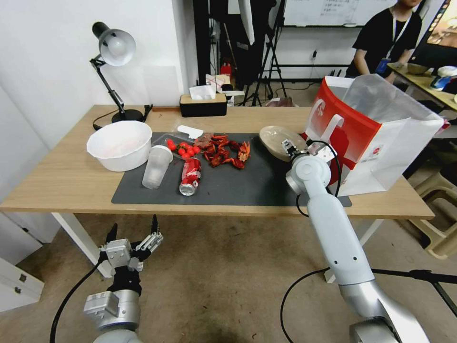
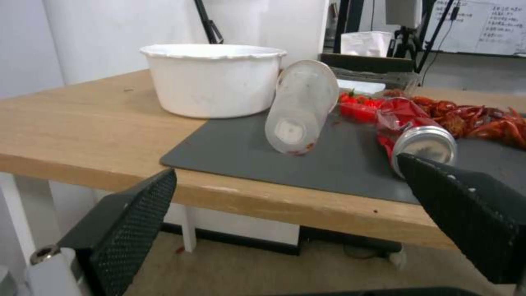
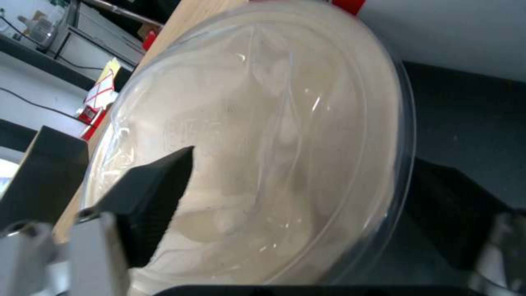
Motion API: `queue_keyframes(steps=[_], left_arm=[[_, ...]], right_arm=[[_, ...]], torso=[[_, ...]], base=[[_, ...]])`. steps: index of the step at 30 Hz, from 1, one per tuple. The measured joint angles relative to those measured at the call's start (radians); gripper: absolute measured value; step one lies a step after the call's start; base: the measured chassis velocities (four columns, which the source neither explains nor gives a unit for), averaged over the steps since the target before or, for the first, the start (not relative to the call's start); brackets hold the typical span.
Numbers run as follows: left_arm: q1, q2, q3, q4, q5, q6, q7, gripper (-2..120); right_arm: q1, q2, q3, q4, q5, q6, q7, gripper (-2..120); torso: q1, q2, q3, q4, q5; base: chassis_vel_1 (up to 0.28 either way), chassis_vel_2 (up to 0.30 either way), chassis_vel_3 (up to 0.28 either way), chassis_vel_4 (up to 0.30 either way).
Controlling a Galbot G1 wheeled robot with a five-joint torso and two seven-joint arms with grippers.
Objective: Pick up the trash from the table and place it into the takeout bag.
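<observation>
Nearest, below the table's near edge, the left gripper [image 1: 133,233] hangs over the floor with its fingers spread wide and nothing between them. It points toward the near left part of the mat.

The right gripper [image 1: 291,148] is out over the table [image 1: 62,181], at the shallow bowl [image 1: 277,138], just left of the takeout bag [image 1: 381,143]. In the right wrist view the bowl [image 3: 263,156] sits tilted, with one finger [image 3: 148,201] over its inside and the other finger [image 3: 455,209] outside its rim. The fingers straddle the rim, but they have not closed on it yet.

Judging by the table, the job looks early. The bag stands open at the far right. On the dark mat [image 1: 228,186] are still the clear cup [image 1: 155,166], lying beside a big white bowl [image 1: 120,144], the crushed can [image 1: 190,176] lying on its side, and the crayfish shells [image 1: 226,151]. Small red tomatoes [image 1: 184,149] also sit between the cup and the shells.

A desk lamp [image 1: 113,62] and a tissue box [image 1: 203,102] stand along the far edge, clear of the work. The bag's near wall and handles stand high beside the bowl, so anything going in must be lifted over them.
</observation>
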Motion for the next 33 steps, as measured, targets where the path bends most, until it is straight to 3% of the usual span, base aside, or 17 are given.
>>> queue_keyframes(steps=[3,15,25,27,33], left_arm=[[-0.001,0.002,0.002,0.004,0.0,0.0,0.0,100],[-0.002,0.002,0.008,-0.002,0.002,0.002,0.0,100],[0.001,0.003,0.008,-0.008,0.003,-0.002,-0.001,100],[0.002,0.003,0.009,-0.01,0.004,-0.003,-0.001,100],[0.003,0.003,0.009,-0.015,0.005,-0.004,-0.002,100]], right_arm=[[-0.007,0.0,0.002,0.005,0.003,-0.003,0.004,73],[-0.026,-0.018,0.006,0.034,0.027,-0.006,0.006,44],[-0.038,-0.025,0.008,0.046,0.031,-0.007,0.008,28],[-0.041,-0.028,0.008,0.05,0.032,-0.007,0.008,18],[-0.048,-0.033,0.009,0.058,0.033,-0.007,0.01,11]], torso=[[0.0,0.0,0.0,0.0001,0.0001],[0.0,0.0,0.0,0.0005,0.0003],[0.0,0.0,0.0,0.0005,0.0003],[0.0,0.0,0.0,0.0005,0.0002],[0.0,0.0,0.0,0.0002,0.0003]], base=[[0.0,0.0,0.0,0.0],[0.0,0.0,0.0,0.0],[0.0,0.0,0.0,0.0],[0.0,0.0,0.0,0.0],[0.0,0.0,0.0,0.0]])
